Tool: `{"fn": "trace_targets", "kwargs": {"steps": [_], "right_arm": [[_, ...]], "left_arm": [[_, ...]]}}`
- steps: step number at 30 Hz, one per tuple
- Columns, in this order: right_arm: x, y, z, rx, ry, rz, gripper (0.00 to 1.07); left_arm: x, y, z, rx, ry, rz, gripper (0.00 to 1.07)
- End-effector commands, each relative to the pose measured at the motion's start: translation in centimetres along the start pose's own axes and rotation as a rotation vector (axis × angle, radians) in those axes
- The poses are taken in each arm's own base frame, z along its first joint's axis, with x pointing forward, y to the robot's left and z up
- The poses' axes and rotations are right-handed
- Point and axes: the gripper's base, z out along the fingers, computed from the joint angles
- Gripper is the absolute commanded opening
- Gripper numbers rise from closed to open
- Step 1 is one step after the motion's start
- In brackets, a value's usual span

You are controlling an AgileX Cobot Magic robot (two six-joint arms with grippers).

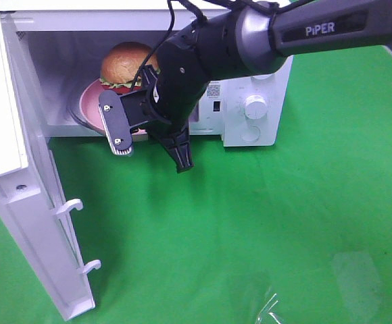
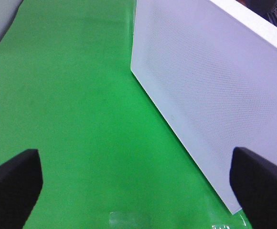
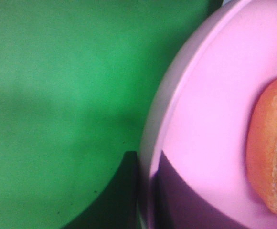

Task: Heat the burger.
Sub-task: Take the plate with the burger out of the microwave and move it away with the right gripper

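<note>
- The burger (image 1: 124, 65) sits on the pink plate (image 1: 88, 101) inside the white microwave (image 1: 250, 108), whose door (image 1: 20, 175) stands wide open.
- The right gripper (image 1: 134, 125) is at the microwave's mouth, its jaws closed thin on the plate's front rim; the burger lies just behind it, deeper in the microwave.
- The left gripper (image 2: 138, 183), jaws spread wide and empty, hovers over the green cloth (image 2: 71, 95) beside the microwave's open door.

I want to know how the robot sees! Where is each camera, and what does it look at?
Exterior high: up above, looking down at the microwave, burger and right tool.
Left wrist: on the left arm, facing the microwave door; its open tool's fingers show.
Right wrist: close on the pink plate; one dark finger shows.
Shared: exterior and right wrist both show plate and burger.
</note>
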Motion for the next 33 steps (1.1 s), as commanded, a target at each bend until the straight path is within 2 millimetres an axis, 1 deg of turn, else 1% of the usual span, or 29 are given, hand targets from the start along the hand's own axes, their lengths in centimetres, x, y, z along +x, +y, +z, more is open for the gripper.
{"fn": "trace_targets", "kwargs": {"steps": [1,2,4,5,8,9,10,11,12,15,17,18,19,22,24,27,28,29,30,31,32,33], "right_arm": [[-0.1,-1.2,-2.2,0.123,-0.032,-0.054,0.00],[-0.1,-1.2,-2.2,0.123,-0.032,-0.054,0.00],[0.1,-0.5,-2.8,0.110,-0.029,-0.056,0.00],[0.1,-0.5,-2.8,0.110,-0.029,-0.056,0.00],[0.2,-0.2,-3.7,0.133,-0.045,-0.049,0.00],[0.2,-0.2,-3.7,0.133,-0.045,-0.049,0.00],[0.2,0.1,-4.3,0.148,-0.061,-0.038,0.00],[0.2,0.1,-4.3,0.148,-0.061,-0.038,0.00],[0.3,0.6,-4.6,0.150,-0.068,-0.038,0.00],[0.4,1.1,-5.0,0.153,-0.073,-0.040,0.00],[0.6,2.1,-5.5,0.146,-0.078,-0.043,0.00],[0.6,2.1,-5.5,0.146,-0.078,-0.043,0.00],[0.7,2.9,-5.9,0.147,-0.086,-0.045,0.00],[0.9,3.5,-6.3,0.149,-0.092,-0.046,0.00],[1.1,4.6,-7.5,0.163,-0.106,-0.048,0.00],[1.2,4.9,-7.8,0.168,-0.109,-0.049,0.00],[1.3,5.3,-8.4,0.179,-0.117,-0.049,0.00],[1.3,5.3,-8.4,0.179,-0.117,-0.049,0.00],[1.5,6.1,-9.1,0.181,-0.123,-0.049,0.00],[1.5,6.1,-9.1,0.181,-0.123,-0.049,0.00],[1.6,6.7,-9.7,0.191,-0.130,-0.049,0.00],[1.6,6.7,-9.7,0.191,-0.130,-0.049,0.00]], "left_arm": [[0.1,0.0,-0.2,-0.001,-0.023,0.001,1.00],[0.1,0.0,-0.2,-0.001,-0.023,0.001,1.00],[0.1,0.0,-0.2,-0.001,-0.023,0.001,1.00],[0.1,0.0,-0.2,-0.001,-0.023,0.001,1.00],[0.1,0.0,-0.2,-0.001,-0.023,0.001,1.00],[0.1,0.0,-0.2,-0.001,-0.023,0.001,1.00],[0.1,0.0,-0.2,-0.001,-0.023,0.001,1.00],[0.1,0.0,-0.2,-0.001,-0.023,0.001,1.00],[0.1,0.0,-0.2,-0.001,-0.023,0.001,1.00],[0.1,0.0,-0.2,-0.001,-0.023,0.001,1.00],[0.1,0.0,-0.2,-0.001,-0.023,0.001,1.00],[0.1,0.0,-0.2,-0.001,-0.023,0.001,1.00],[0.1,0.0,-0.2,-0.001,-0.023,0.001,1.00],[0.1,0.0,-0.2,-0.001,-0.023,0.001,1.00],[0.1,0.0,-0.2,-0.001,-0.023,0.001,1.00],[0.1,0.0,-0.2,-0.001,-0.023,0.001,1.00],[0.1,0.0,-0.2,-0.001,-0.023,0.001,1.00],[0.1,0.0,-0.2,-0.001,-0.023,0.001,1.00],[0.1,0.0,-0.2,-0.001,-0.023,0.001,1.00],[0.1,0.0,-0.2,-0.001,-0.023,0.001,1.00],[0.1,0.0,-0.2,-0.001,-0.023,0.001,1.00],[0.1,0.0,-0.2,-0.001,-0.023,0.001,1.00]]}}
